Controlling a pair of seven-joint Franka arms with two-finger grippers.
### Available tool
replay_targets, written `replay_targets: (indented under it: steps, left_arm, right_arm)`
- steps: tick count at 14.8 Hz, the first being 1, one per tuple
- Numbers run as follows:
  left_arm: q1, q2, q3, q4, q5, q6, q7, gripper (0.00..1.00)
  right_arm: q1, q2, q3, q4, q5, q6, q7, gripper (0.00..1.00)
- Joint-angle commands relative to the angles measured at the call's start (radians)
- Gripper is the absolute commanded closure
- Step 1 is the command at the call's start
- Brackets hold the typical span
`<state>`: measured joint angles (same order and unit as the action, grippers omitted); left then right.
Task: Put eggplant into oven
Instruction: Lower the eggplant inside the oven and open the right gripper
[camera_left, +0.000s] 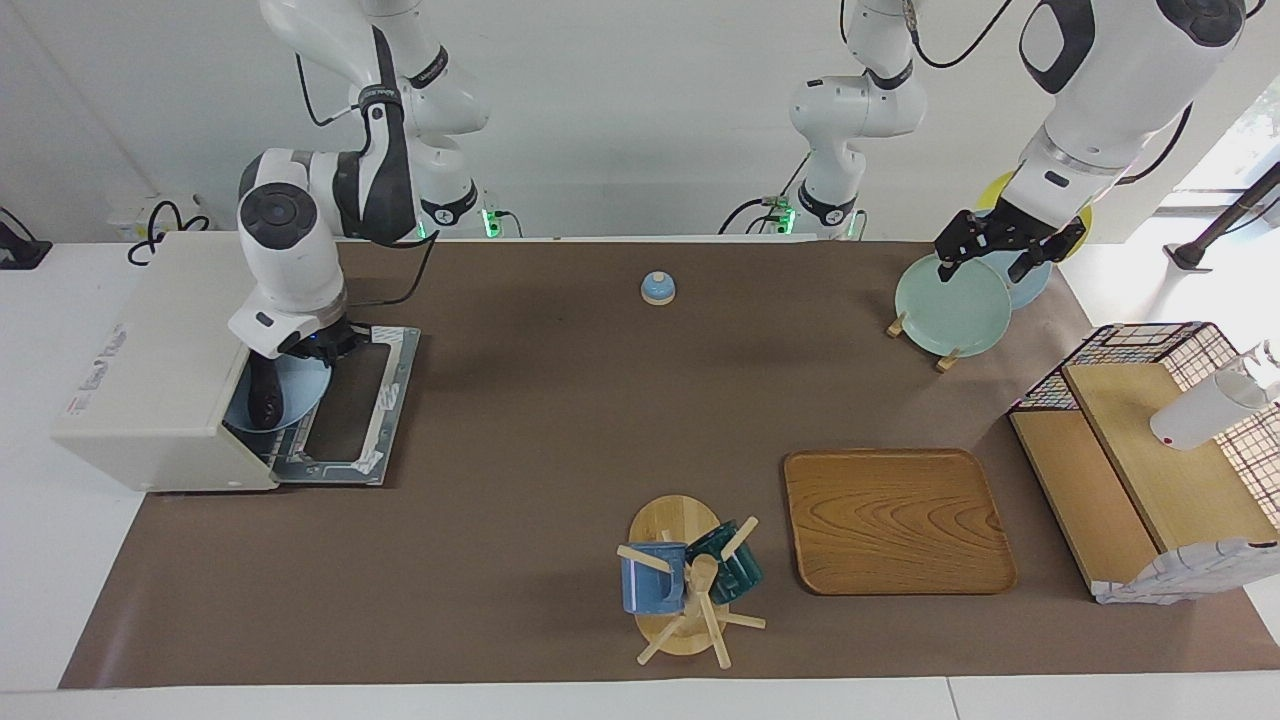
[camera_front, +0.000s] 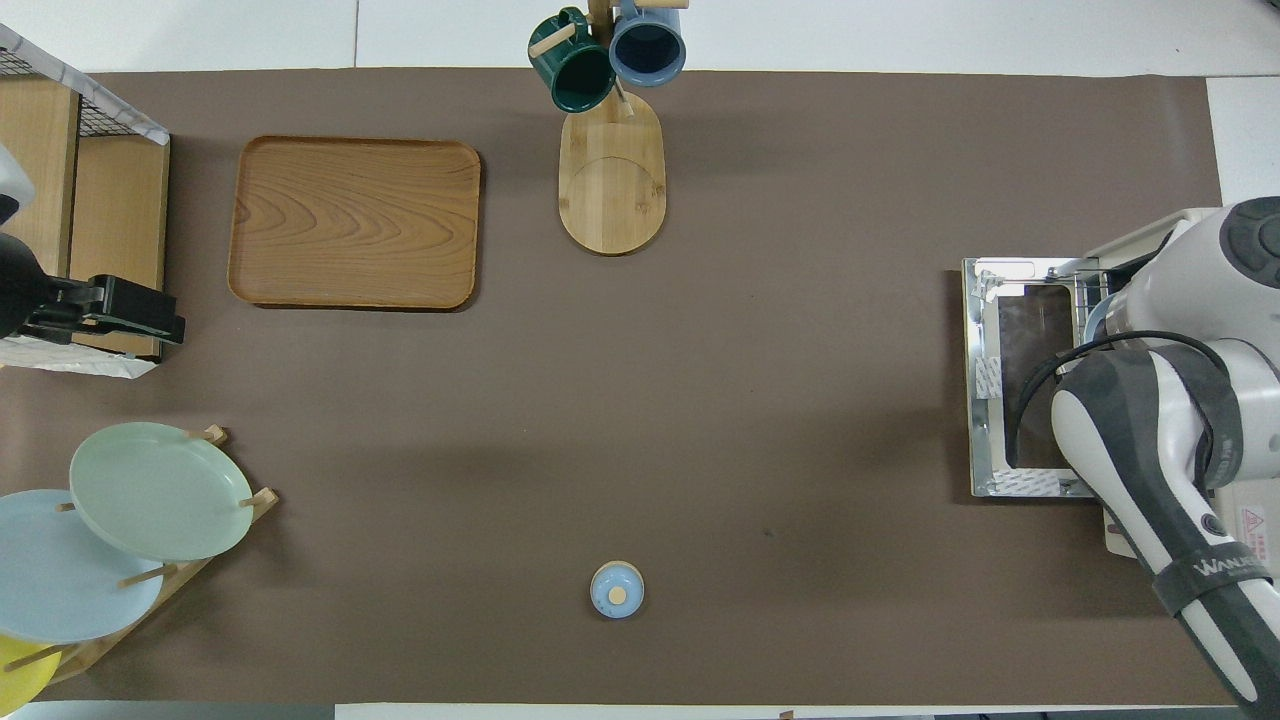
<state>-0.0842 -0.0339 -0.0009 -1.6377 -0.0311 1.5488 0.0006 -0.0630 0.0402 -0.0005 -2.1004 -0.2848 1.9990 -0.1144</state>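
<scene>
Right pincer (camera_left: 322, 345) is at the mouth of the oven (camera_left: 165, 365), over the inner end of the dropped door (camera_left: 350, 400). Fingertips pressed together on the rim of a light blue plate (camera_left: 290, 385). Plate is tilted and sits partly inside the oven cavity, directly below and inward of the pincer.

Eggplant (camera_left: 262, 392) lies on that plate, dark and elongated, at the oven opening; its lower end reaches in past the front edge of the oven body. It is just below the right pincer, on the side toward the oven. Cannot tell whether the plate touches the wire rack.

In the overhead view the right arm covers the oven mouth; only a sliver of the plate rim shows beside the door.

Left pincer (camera_left: 1004, 252) hangs by the edge of the wooden shelf at the left arm's end of the table, fingers spread wide, beside the pale green plate (camera_left: 950, 305). It holds nothing. Left arm waits there.

Elsewhere on the table: small blue bell (camera_left: 657, 288), well apart from both pincers, between them. Wooden tray (camera_left: 897, 520) and mug stand (camera_left: 680, 575) with a blue and a green mug, both well apart from either pincer. Wire-sided wooden shelf (camera_left: 1140, 460) sits below the left pincer in the facing view.
</scene>
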Motion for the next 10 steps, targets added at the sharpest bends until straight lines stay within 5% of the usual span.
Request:
replay_targets:
  steps: [1,10]
  left_arm:
    - [0.014,-0.012,-0.013,0.01,0.019,-0.033,0.007,0.0]
    - [0.014,-0.011,-0.01,0.009,0.017,-0.027,0.006,0.0]
  right_arm:
    - [-0.009,-0.052,0.019,-0.087,-0.016,0.055,0.024,1.0]
    - [-0.047,-0.075,0.019,-0.194,0.003,0.201,0.042,1.0]
